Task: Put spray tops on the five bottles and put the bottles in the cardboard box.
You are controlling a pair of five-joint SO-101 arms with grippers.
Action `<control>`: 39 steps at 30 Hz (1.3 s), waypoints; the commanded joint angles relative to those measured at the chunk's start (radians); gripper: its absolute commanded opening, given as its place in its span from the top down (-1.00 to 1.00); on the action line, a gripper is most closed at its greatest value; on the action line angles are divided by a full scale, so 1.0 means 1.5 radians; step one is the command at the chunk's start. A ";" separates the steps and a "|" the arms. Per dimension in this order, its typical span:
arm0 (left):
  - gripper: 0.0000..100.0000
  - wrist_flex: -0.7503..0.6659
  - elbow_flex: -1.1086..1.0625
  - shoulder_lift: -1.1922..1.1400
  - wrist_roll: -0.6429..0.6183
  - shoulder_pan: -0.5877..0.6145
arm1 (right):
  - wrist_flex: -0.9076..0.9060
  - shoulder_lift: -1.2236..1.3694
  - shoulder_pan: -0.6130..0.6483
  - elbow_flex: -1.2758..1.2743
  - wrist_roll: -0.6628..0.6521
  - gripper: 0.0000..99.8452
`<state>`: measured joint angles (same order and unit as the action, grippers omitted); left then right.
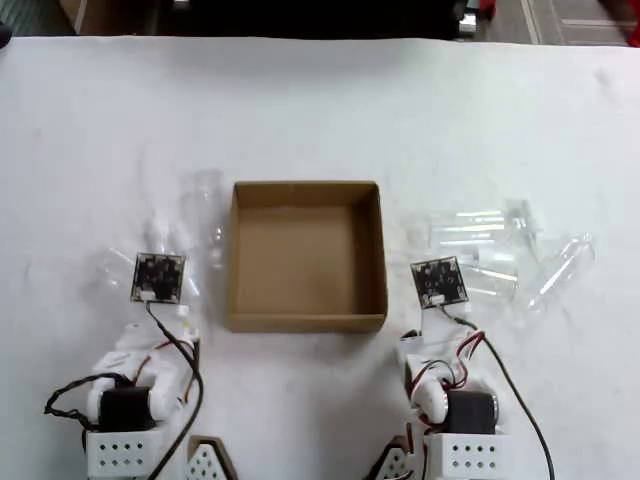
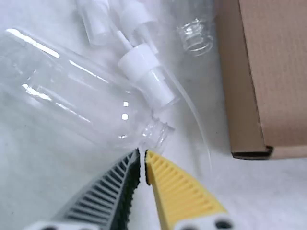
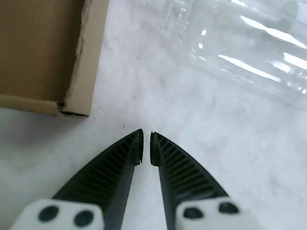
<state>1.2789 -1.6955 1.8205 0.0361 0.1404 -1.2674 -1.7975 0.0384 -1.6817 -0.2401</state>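
Observation:
An open cardboard box stands mid-table with nothing showing inside. In the left wrist view my left gripper is shut, its grey and yellow tips just short of the neck of a clear bottle lying on its side. A white spray top with a thin dip tube lies beside that bottle. Another uncapped bottle neck lies near the box wall. My right gripper is shut over bare table, between the box corner and several clear bottles.
The high view has clear bottles left of the box and a cluster of bottles to its right. Both arm bases, the left arm and the right arm, sit at the near edge. White table extends beyond the box.

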 commanded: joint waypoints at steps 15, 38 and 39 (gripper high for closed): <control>0.95 0.005 0.002 0.004 0.001 -0.005 | -0.001 -0.003 -0.005 -0.005 0.000 0.96; 0.95 -0.103 0.002 0.005 0.001 -0.004 | 0.277 -0.003 0.117 -0.005 0.005 0.96; 0.95 -0.150 0.002 0.005 0.001 -0.004 | 0.316 -0.004 0.120 -0.005 0.005 0.96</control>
<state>1.2497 -1.6955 1.8205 0.0361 0.1404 -0.9160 -1.7975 0.1918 -1.6817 -0.2401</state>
